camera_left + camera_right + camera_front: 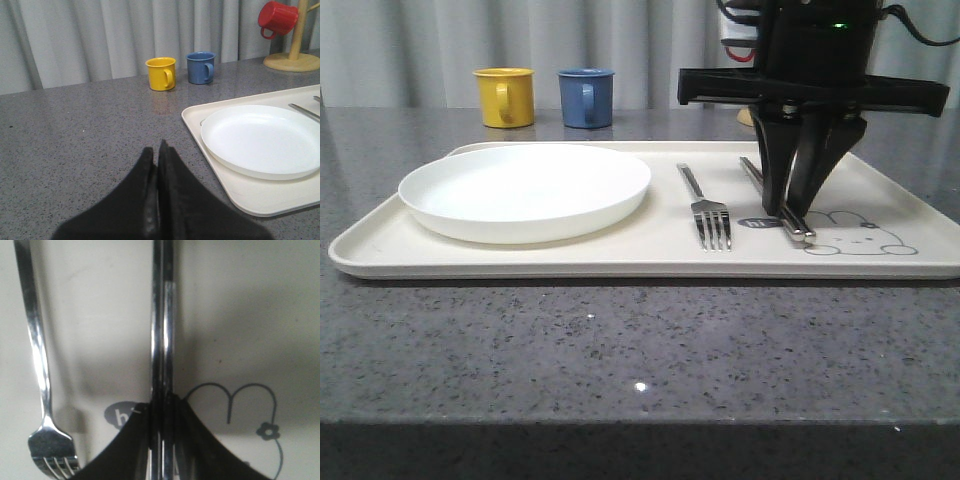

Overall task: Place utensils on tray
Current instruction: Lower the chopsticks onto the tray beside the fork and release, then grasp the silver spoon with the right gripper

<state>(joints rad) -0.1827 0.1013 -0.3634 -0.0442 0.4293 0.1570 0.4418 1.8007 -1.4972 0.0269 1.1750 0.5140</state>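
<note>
My right end effector (798,222) clamped on chopsticks (162,330), tips down on tray (620,258) beside fork (708,212), over rabbit drawing (855,238). Left end effector (156,160) together, idle over table (75,130). Best: release gently, keep pair parallel, lift straight up.

Chopsticks (162,330) run past frame edge; near ends stick out past right hand (162,440) fingers. Fork (42,390) tines cropped.

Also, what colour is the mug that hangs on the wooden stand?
Red. The mug hangs on the wooden stand; the left wrist view shows it best.
</note>
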